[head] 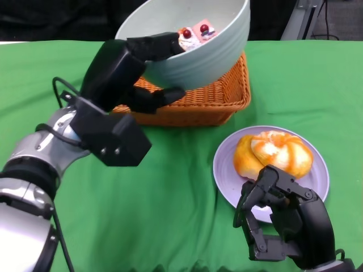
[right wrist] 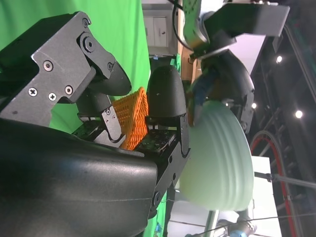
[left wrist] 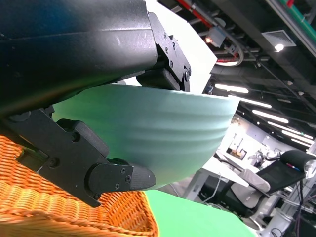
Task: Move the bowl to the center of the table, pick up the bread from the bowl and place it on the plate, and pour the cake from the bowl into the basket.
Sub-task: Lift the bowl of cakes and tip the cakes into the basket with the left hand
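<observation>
While the left hand (head: 133,65) is gripping the pale green bowl (head: 198,45) by its near rim, with fingers hooked over the edge and others pressing against the ribbed outer wall, it is holding the bowl tilted in the air above the orange wicker basket (head: 218,99). Two small cakes (head: 195,33) topped with red fruit are lying inside the bowl just beside the fingers on the rim, not yet in the basket. Judging by its look, the bowl is stiff and smooth, probably light plastic or ceramic, so the one-sided rim grasp could be slipping if the tilt is getting steeper; the ribs on the wall are giving the lower fingers some purchase. The cakes are looking light and soft, likely to slide out together once the bowl is tipping far enough, and they may be catching on the fingers at the rim. The bread (head: 274,154), a glossy golden bun, is already sitting on the lilac plate (head: 227,178) on the green tabletop (head: 170,198), to the right of the basket and apart from it. The right hand (head: 281,224) is hovering by the near edge of the plate with its fingers loosely curled and nothing in them. Nothing is standing between bowl and basket; the woven basket wall is close below the bowl's underside.
</observation>
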Controlling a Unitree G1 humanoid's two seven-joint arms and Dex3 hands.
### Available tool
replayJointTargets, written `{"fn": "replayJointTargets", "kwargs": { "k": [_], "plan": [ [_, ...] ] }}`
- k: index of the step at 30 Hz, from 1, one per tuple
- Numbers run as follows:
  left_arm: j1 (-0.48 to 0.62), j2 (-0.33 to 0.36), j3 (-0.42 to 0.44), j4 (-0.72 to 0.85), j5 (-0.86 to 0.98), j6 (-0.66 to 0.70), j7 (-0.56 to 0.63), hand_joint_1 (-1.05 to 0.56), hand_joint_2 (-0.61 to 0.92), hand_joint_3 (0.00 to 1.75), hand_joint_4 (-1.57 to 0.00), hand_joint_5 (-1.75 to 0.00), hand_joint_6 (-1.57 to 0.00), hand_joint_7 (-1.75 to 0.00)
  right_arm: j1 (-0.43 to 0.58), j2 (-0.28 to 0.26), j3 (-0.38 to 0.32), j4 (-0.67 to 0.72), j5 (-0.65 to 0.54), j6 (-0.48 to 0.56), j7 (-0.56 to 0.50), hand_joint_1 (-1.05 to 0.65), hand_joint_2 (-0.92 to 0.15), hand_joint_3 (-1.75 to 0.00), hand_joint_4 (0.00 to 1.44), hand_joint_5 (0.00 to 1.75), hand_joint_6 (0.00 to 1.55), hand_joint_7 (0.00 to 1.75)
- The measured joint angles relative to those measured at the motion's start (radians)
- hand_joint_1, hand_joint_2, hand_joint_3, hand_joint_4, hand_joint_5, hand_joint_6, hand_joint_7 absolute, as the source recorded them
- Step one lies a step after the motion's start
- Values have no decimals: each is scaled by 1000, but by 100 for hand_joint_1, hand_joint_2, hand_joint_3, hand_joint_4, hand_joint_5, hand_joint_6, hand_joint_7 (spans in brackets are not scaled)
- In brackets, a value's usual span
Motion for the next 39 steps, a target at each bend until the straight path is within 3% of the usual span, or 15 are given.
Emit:
{"fn": "replayJointTargets", "kwargs": {
  "k": [3,6,12,22,31,39],
  "plan": [
    [-12,-20,17,2,-12,33,-28,-22,81,61,-74,-175,-78,-108,0,1,0,3,1,0,8,9,-35,-145,83,170,66,150],
    [-35,-38,31,13,-36,79,-60,-24,85,54,-75,-175,-74,-125,-1,2,0,8,2,0,14,11,-36,-145,83,171,66,150],
    [-90,-86,96,33,-129,139,-172,-23,89,50,-78,-175,-69,-141,-1,3,0,9,1,1,19,12,-36,-145,82,170,66,147],
    [-105,-193,264,46,-355,318,-397,-25,91,51,-82,-175,-70,-138,-12,3,-4,45,3,-1,45,12,-36,-144,82,170,67,144],
    [-138,-275,452,45,-604,498,-605,-26,90,50,-68,-175,-62,-147,-15,9,-3,58,-4,-23,42,14,-36,-145,82,169,69,144],
    [-158,-291,540,41,-710,632,-689,-25,89,46,-66,-175,-59,-156,-35,14,-4,103,-18,-79,36,14,-35,-145,82,169,70,144]
  ]
}}
